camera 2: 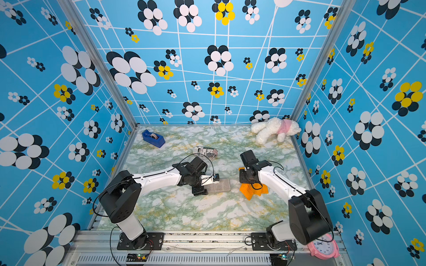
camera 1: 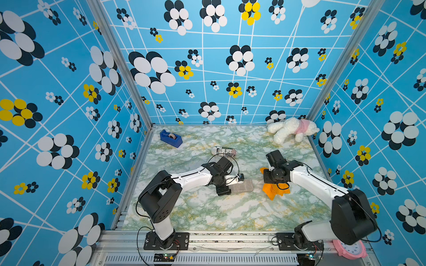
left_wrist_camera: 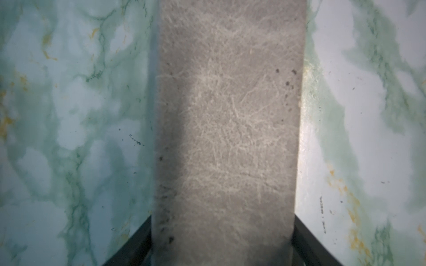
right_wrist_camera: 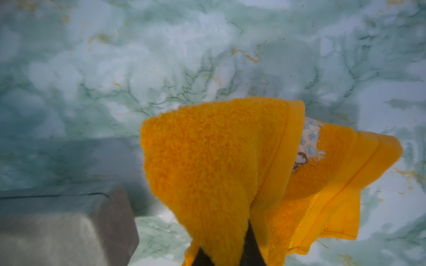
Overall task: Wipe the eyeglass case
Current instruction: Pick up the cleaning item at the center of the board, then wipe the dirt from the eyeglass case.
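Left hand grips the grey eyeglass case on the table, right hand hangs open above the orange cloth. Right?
No: the right hand is shut on the orange cloth, pinching a fold, as the right wrist view shows. The left hand does grip the grey eyeglass case on the table.

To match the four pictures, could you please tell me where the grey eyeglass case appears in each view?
Top view: eyeglass case mid-table.
Top view: case mid-table too.
Left wrist: case fills the middle, in the left gripper.
Right wrist: case at the frame's edge.
Shared landmark: orange cloth beside it, absent from left wrist.
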